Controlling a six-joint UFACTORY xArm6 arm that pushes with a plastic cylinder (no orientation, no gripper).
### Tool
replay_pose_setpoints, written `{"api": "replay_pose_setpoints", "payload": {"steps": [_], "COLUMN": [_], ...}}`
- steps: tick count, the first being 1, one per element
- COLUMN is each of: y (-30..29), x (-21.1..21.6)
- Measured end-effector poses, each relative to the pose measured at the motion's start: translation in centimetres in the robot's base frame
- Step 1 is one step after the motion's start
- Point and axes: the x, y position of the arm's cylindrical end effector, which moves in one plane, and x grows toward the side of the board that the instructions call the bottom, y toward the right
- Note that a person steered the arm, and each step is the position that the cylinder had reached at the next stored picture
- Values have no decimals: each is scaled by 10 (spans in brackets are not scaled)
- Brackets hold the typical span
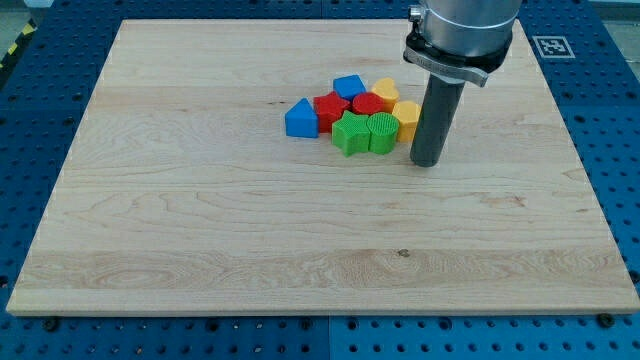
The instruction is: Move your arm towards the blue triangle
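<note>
The wooden board [200,220] lies flat on a blue table with holes [30,120]. All the blocks sit in one tight bunch, a bit above the middle of the board.

The blue triangle [300,119] is the block on the far left of the bunch. It is the landmark here. It has bare wood on its left side, and it is touching or almost touching the red block beside it.

Just to the right of the blue triangle is a red block [328,109]; its shape looks like a star, but I cannot tell for sure. Up and to the right of the blue triangle is a second blue block [349,87], at the top of the bunch. Down and to the right of the blue triangle is a green star [351,134], and next to that a green round-looking block [382,132]. Further right of the blue triangle come another red block [367,104] and two yellow blocks, one higher [385,93] and one lower [406,117].

My tip [427,162] is on the far side of the bunch from the blue triangle. It stands on the wood just beside the lower yellow block, on its right. The whole bunch is between my tip and the blue triangle.

There is no claw on this arm, only the dark rod, so it has nothing to open, close or grab with
</note>
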Motion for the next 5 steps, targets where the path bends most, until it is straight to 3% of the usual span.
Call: {"api": "replay_pose_setpoints", "payload": {"steps": [1,3,4,5], "y": [-16,-133,-184,-196], "x": [21,33,6,-32]}}
